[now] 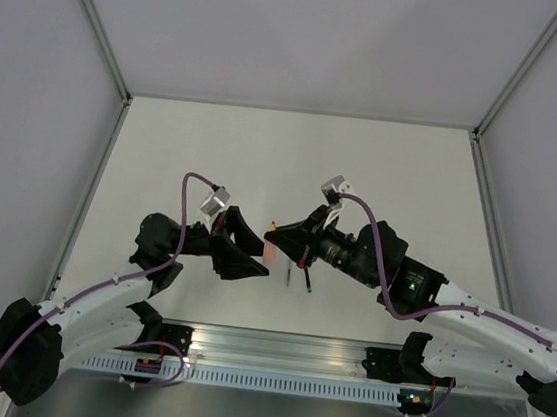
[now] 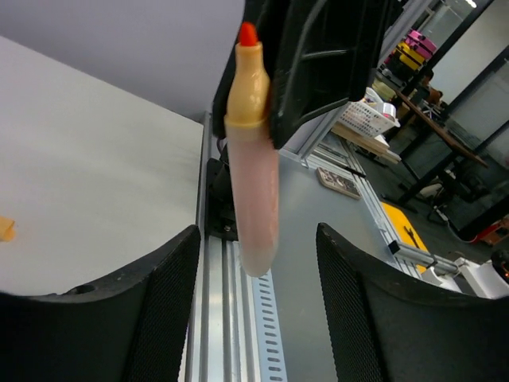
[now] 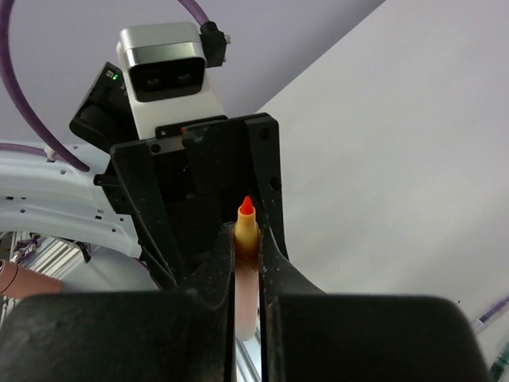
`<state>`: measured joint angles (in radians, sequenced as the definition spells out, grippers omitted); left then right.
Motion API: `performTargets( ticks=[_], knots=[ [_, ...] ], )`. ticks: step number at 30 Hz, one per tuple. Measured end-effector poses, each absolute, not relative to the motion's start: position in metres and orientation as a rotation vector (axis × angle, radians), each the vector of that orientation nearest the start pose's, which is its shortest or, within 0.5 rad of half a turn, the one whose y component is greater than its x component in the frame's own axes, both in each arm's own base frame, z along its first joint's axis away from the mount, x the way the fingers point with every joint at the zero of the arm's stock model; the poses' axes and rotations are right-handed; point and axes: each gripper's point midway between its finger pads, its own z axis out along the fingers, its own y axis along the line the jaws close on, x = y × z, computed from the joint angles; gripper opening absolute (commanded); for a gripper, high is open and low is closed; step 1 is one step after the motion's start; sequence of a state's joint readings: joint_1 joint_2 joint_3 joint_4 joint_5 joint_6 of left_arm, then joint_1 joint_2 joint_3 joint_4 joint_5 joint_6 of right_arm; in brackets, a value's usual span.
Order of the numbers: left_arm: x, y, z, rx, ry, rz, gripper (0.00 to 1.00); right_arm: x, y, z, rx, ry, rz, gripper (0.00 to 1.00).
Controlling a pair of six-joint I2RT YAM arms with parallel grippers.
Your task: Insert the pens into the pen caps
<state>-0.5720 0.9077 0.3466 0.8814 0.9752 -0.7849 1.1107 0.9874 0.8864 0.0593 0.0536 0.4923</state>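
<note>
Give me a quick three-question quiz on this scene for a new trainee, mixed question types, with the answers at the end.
1. True or false: the left gripper is clamped on the orange-tipped pen.
2. Which one holds that pen? A) right gripper B) left gripper C) neither
3. Fill in: the dark pen with a green end lies on the ____.
Key: 1 false, its jaws stand open; 2 A; 3 table.
</note>
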Motion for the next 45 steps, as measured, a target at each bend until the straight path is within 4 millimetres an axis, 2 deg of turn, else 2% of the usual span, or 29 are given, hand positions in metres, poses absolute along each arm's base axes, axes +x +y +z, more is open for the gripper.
performTargets(
  ticks=[8,15,23,28,30,35,36,38,39,40,43,45],
  knots=[
    [0.11,-0.267,0.274,0.866,1.331,-1.702,0.5,0.152,0.342,0.312,-0.543,1.679,1.172,0.0],
    [0.105,-0.27,0.273,0.887,1.329,-1.722,0.45,0.146,0.35,0.313,-0.588,1.658,1.21,0.0],
    [0.103,-0.271,0.269,0.899,1.341,-1.734,0.34,0.143,0.361,0.309,-0.625,1.65,1.242,0.0],
    [0.102,-0.272,0.268,0.902,1.35,-1.744,0.2,0.139,0.365,0.308,-0.65,1.642,1.261,0.0],
    [0.1,-0.272,0.267,0.904,1.355,-1.752,0.02,0.138,0.366,0.308,-0.661,1.638,1.262,0.0],
    [0.099,-0.272,0.267,0.903,1.357,-1.76,0.02,0.137,0.366,0.308,-0.668,1.638,1.265,0.01],
    [0.098,-0.272,0.267,0.903,1.356,-1.762,0.02,0.137,0.366,0.307,-0.671,1.639,1.265,0.03],
    [0.098,-0.272,0.266,0.899,1.362,-1.765,0.02,0.137,0.366,0.306,-0.672,1.643,1.261,0.16],
    [0.098,-0.272,0.265,0.895,1.363,-1.765,0.02,0.137,0.365,0.306,-0.671,1.646,1.259,0.24],
    [0.099,-0.272,0.264,0.889,1.367,-1.764,0.02,0.138,0.365,0.305,-0.669,1.649,1.254,0.36],
    [0.103,-0.273,0.261,0.853,1.389,-1.759,0.02,0.145,0.362,0.301,-0.649,1.661,1.197,0.5],
    [0.107,-0.275,0.257,0.827,1.419,-1.752,0.02,0.153,0.357,0.297,-0.62,1.677,1.146,0.52]
  ],
)
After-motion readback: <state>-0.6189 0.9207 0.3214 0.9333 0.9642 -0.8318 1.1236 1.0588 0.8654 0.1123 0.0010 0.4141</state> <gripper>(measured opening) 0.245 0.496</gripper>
